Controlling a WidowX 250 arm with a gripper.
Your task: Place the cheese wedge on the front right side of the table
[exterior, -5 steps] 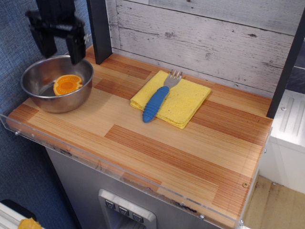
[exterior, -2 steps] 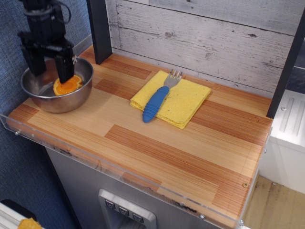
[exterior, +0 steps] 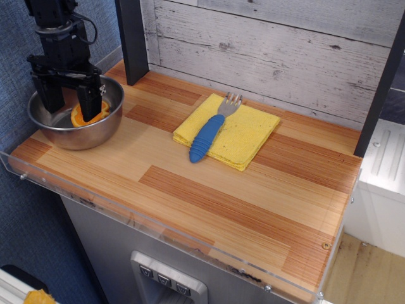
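Note:
The orange cheese wedge lies inside a steel bowl at the back left of the striped wooden table. My black gripper reaches down into the bowl with one finger over the wedge and the other off to its left. One finger covers the wedge's right part. The jaws stand open and I cannot tell whether they touch the wedge.
A yellow sponge cloth with a blue-handled fork on it lies mid-table near the back. A dark post stands behind the bowl. A clear acrylic rim runs along the table's front edge.
My gripper has come down from above the bowl's rim into the bowl, and its right finger is now over the wedge. The wedge has not moved.

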